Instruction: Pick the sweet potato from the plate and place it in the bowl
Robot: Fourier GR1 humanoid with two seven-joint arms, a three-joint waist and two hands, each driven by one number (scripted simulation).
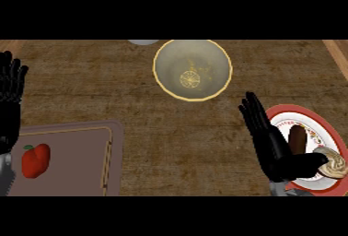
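A brown sweet potato (298,137) lies on a white plate with a red rim (325,123) at the right edge. My right hand (273,146) stands just left of the potato, fingers straight and pointing up, thumb reaching over the plate toward a round beige item (332,164). It holds nothing. The bowl (192,69), pale with a yellow rim and a patterned bottom, sits at the top centre, apart from the hand. My left hand (9,92) rests open at the left edge, fingers up.
A brown tray (81,156) at lower left carries a red bell pepper (35,160). A small grey object (142,42) peeks in at the top edge beside the bowl. Wooden counter stretches between bowl, tray and plate.
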